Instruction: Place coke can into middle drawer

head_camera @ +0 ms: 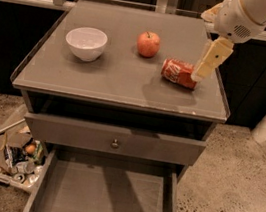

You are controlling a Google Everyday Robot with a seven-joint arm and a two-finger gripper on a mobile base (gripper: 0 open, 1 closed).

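The coke can lies on its side on the grey cabinet top, right of centre. My gripper hangs from the white arm at the upper right. It points down just above the can's right end and overlaps it in view. It holds nothing. The middle drawer is pulled out at the bottom of the view, with a bare grey floor and low side walls.
A red apple sits just left of the can. A white bowl stands at the left of the top. A shut drawer front with a round knob lies above the open drawer. A bin of trash sits on the floor, left.
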